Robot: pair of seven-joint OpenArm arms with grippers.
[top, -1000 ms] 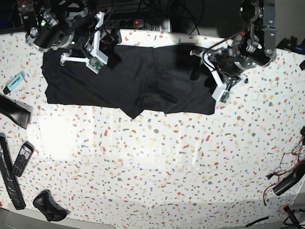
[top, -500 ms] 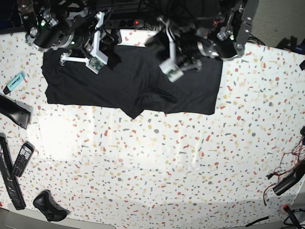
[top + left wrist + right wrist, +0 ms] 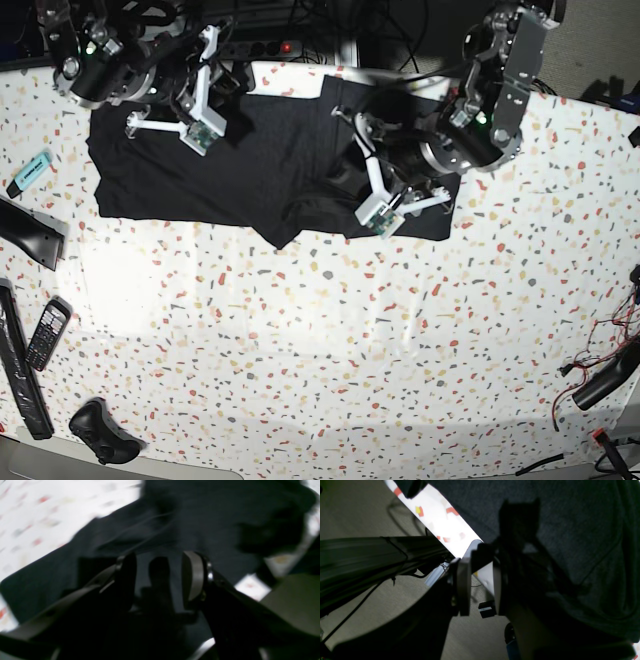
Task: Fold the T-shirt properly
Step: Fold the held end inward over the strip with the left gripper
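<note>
Step in hand: reaching. Left gripper (image 3: 158,580), jaws parted and empty, hovers over black T-shirt (image 3: 270,165); right gripper (image 3: 481,587) likewise parted, empty. Next: descend, pinch hem.

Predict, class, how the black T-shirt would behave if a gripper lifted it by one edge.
The T-shirt would probably droop: it lies flat with soft wrinkles and a bunched fold near the left gripper. It looks thin, so likely light. The open right gripper may need a firm pinch.

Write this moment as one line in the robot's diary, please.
T-shirt: flat, part-folded | left gripper: open above its fabric | right gripper: open at the shirt's far edge | nothing held
</note>
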